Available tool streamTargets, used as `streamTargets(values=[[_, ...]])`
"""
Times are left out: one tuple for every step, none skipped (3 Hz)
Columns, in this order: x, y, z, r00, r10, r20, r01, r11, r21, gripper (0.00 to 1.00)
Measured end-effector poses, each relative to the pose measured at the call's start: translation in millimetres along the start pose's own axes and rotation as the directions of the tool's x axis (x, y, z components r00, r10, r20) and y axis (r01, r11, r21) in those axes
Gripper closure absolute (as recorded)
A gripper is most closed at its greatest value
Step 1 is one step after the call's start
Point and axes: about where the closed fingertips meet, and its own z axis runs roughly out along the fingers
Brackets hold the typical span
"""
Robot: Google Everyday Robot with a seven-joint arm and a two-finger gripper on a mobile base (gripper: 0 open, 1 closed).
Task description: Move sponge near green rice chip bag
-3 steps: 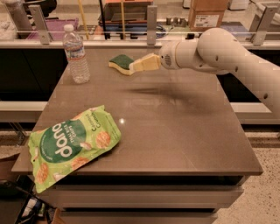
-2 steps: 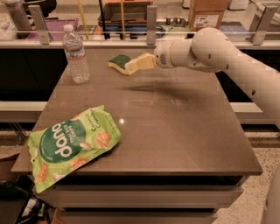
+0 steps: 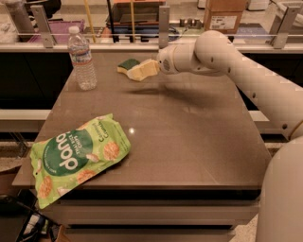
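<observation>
Green sponge (image 3: 127,63): pincer (image 3: 143,71) shifted nr it.

Table (image 3: 189,142), bag (image 3: 78,156), bottle (image 3: 82,59), sponge (image 3: 126,64), pincer (image 3: 142,71) beside it

Noted gripper (image 3: 142,71) at 12 o'clock of table (image 3: 189,142), blurred into sponge (image 3: 127,64); cannot see sponge's 3 o'clock end behind it. Lose arm (image 3: 246,71) past right edge, at 3 o'clock. Cannot read small print on bag (image 3: 78,158), nor label on bottle (image 3: 81,59). Find box (image 3: 226,14) at 1 o'clock cropped by top edge.
</observation>
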Motion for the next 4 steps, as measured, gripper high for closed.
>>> streamTargets(values=[[4, 3, 13, 1.0, 0.01, -0.002, -0.01, 0.9999, -0.001, 0.0], [7, 5, 21, 1.0, 0.022, -0.002, -0.021, 0.9996, 0.017, 0.0], [10, 6, 26, 1.0, 0.029, -0.003, -0.029, 0.9987, 0.041, 0.0], [12, 6, 31, 0.999, 0.032, -0.01, -0.031, 0.9981, 0.054, 0.0]])
